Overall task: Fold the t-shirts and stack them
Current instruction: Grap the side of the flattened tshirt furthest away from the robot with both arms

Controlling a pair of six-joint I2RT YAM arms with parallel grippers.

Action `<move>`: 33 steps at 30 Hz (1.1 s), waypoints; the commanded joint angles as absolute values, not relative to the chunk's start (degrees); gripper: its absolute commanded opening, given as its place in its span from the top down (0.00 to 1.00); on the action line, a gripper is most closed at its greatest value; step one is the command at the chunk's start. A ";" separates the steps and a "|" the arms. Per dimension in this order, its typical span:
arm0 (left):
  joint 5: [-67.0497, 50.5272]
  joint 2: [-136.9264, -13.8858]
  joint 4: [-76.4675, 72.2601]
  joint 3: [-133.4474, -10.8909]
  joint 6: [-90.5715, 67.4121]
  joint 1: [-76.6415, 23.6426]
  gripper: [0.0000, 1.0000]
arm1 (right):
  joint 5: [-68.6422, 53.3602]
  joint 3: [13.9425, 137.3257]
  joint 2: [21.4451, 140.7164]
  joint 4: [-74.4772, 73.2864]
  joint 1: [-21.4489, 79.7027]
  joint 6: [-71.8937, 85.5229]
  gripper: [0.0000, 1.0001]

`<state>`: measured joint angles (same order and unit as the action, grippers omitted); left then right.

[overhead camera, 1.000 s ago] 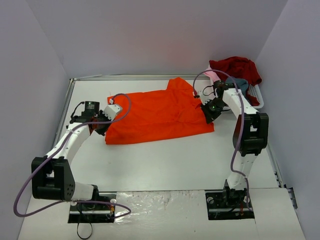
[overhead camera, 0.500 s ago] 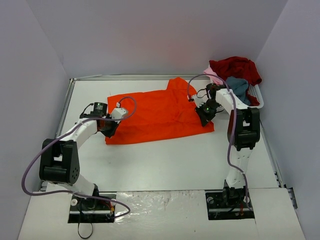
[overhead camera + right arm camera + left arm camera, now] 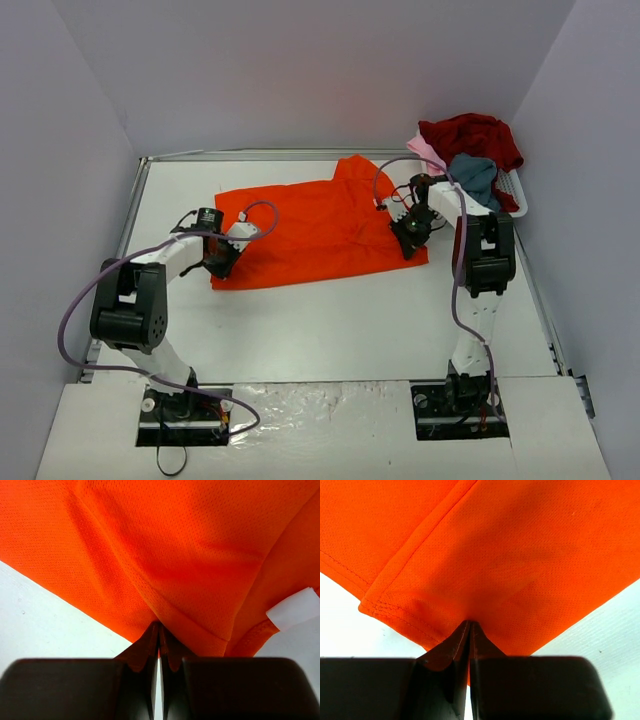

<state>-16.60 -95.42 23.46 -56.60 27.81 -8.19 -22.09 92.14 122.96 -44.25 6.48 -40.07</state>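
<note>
The orange-red t-shirt [image 3: 320, 225] lies spread flat across the middle of the table. My left gripper [image 3: 222, 260] is shut on its lower-left corner; in the left wrist view the fingertips [image 3: 470, 623] pinch the cloth [image 3: 510, 555] just beside the hemmed corner. At the shirt's right end my right gripper [image 3: 412, 232] is also shut on it, and its fingertips [image 3: 159, 626] nip a stitched hem of the orange-red t-shirt [image 3: 165, 540], near a white label [image 3: 295, 609]. The other t-shirts, dark red [image 3: 475, 133], grey-blue [image 3: 476, 175] and pale pink [image 3: 426, 150], are piled in the basket.
The white slatted basket [image 3: 513, 190] stands at the back right, close behind the right arm. White walls enclose the table on three sides, with a metal rail [image 3: 128, 215] along the left edge. Bare white tabletop [image 3: 320, 330] runs between the shirt and the arm bases.
Both arms have drawn in toward the shirt: the left elbow swung right and forward, and the right gripper slid a little left. Both grippers stay shut on the cloth.
</note>
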 commanded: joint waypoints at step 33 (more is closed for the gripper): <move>-7.21 -81.93 34.89 -47.55 32.43 -16.87 0.98 | -17.75 68.03 110.74 -42.72 9.93 -40.87 1.00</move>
